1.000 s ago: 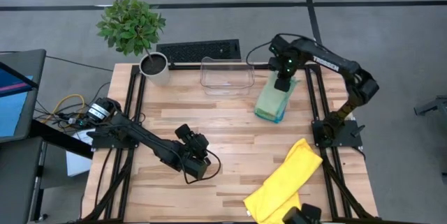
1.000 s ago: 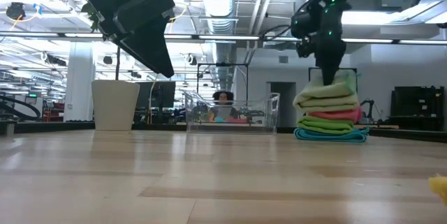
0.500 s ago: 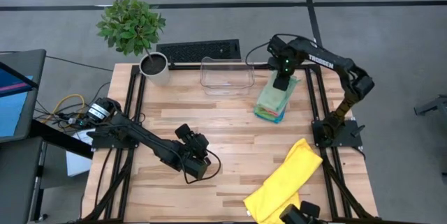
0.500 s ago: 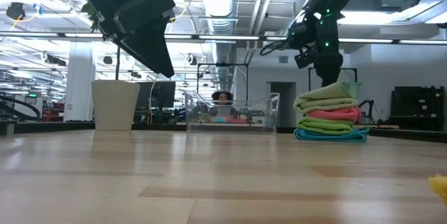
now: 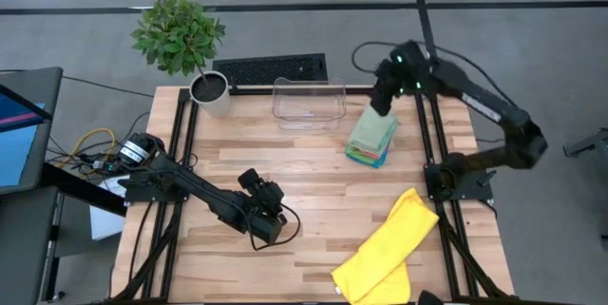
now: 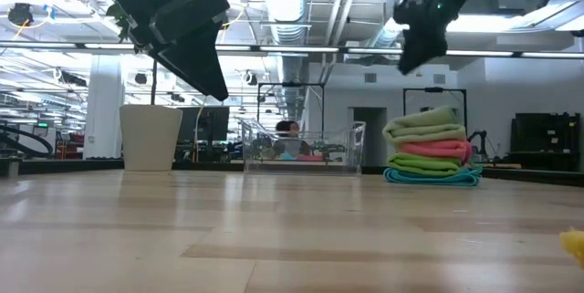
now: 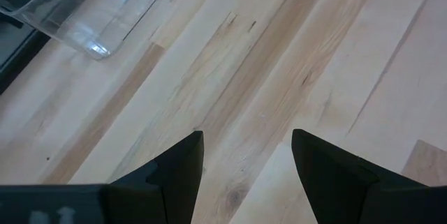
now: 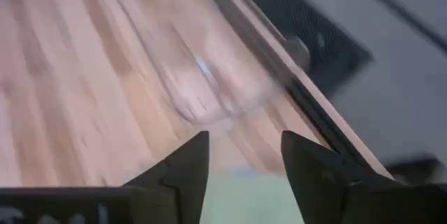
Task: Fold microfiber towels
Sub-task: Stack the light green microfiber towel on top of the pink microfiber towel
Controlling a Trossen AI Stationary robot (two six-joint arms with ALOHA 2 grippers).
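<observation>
A: Where did the towels sit at that moment?

B: Four folded ones made a stack (image 5: 371,138) near the table's (image 5: 313,200) far right corner, just beside the clear bin (image 5: 309,102). From table level the layers read sage on top, then pink, green, and blue at the bottom. The yellow towel (image 5: 385,247) lay well apart at the near right edge, loose and only roughly doubled over.

A: Why stacked there?

B: My guess is that finished folds were parked out of the way, leaving the middle boards bare for working the next cloth.

A: And the right gripper (image 5: 381,99)?

B: It hung above the far edge of the stack, clear of the cloth. Its wrist view showed both fingers (image 8: 174,175) spread with nothing between them. I'd say the sage towel was delivered and it was free.

A: The left gripper (image 5: 266,226)?

B: It waited over the near middle of the table, fingers (image 7: 171,175) apart, only bare wood between them. Nothing was held.

A: What remained?

B: Judging by the layout, the yellow towel was the last one unfolded. Being limp, it would want two corners pinched to fold cleanly.
</observation>
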